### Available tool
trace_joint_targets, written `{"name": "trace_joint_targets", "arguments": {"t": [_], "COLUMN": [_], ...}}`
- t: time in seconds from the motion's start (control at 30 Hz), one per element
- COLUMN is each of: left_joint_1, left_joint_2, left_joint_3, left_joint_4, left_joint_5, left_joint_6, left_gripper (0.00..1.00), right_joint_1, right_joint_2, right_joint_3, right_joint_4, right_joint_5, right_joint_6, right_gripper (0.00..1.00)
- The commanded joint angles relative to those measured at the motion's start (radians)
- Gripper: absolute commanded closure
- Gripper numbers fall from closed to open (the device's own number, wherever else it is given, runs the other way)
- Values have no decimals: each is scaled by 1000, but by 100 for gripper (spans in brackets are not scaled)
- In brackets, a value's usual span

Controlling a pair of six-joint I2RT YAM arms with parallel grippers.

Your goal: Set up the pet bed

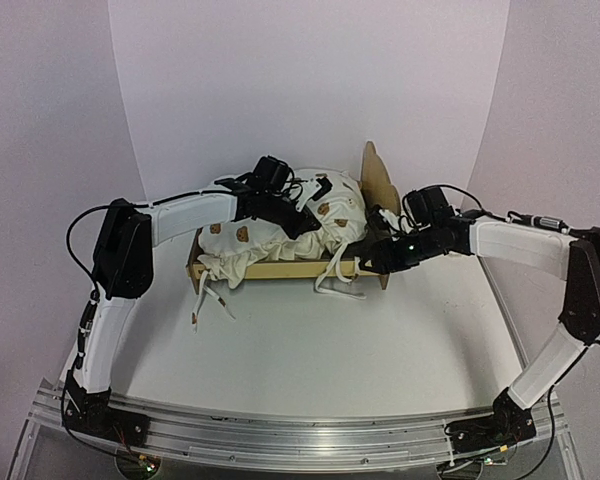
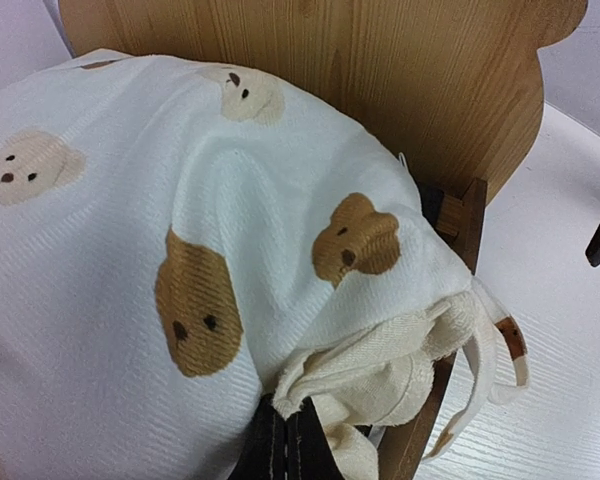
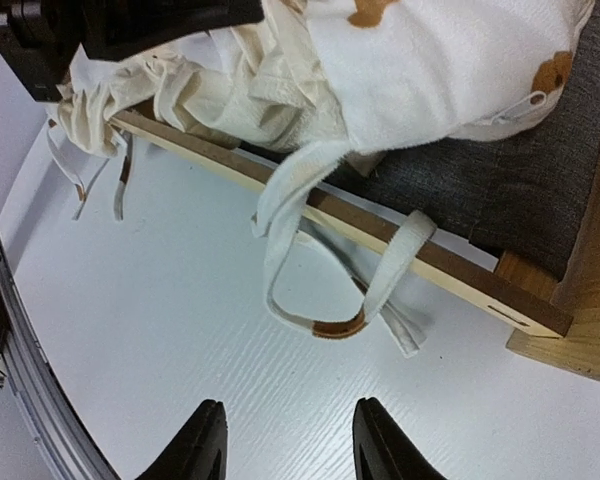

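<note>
The bed (image 1: 280,269) sits on the worktop (image 1: 310,350) under a bunched cushion (image 1: 280,238), left pincer (image 2: 292,440) clamped on its corner, right pincer (image 3: 290,425) open and empty beside the near rail (image 3: 450,272); I'd ease that corner down flat by the headboard (image 1: 380,180), strings (image 3: 280,215) inside

The white table (image 1: 310,340) carries the pet bed (image 1: 290,269) (tie strings (image 1: 337,286) trailing onto it)

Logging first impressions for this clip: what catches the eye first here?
A bulging bear-print cushion heaped on the pet bed mid-table, pinched by the left gripper. Its tie strings spill over the front rail, where the right gripper hovers open.
</note>
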Motion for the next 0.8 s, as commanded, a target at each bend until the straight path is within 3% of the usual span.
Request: {"name": "trace_joint_targets", "arguments": {"t": [0.0, 0.17, 0.33, 0.57, 0.77], "left_joint_1": [1, 1, 1, 1, 1], "left_joint_2": [6, 1, 1, 3, 10], "left_joint_3": [4, 0, -1, 10, 24], "left_joint_4": [13, 11, 9, 9, 10], "left_joint_5": [-27, -20, -19, -10, -4], "left_joint_6": [3, 4, 9, 8, -1], "left_gripper": [100, 100, 100, 100, 100], "right_joint_1": [0, 15, 38, 44, 50], "right_joint_2": [-30, 2, 178, 423, 502], "right_joint_3": [-190, -469, -508, -464, -427], "right_joint_4": [199, 773, 1149, 1471, 1532], "right_joint_5": [33, 97, 232, 322, 339], "right_joint_6": [18, 127, 226, 357, 421], "right_gripper": [60, 66, 64, 68, 71]}}
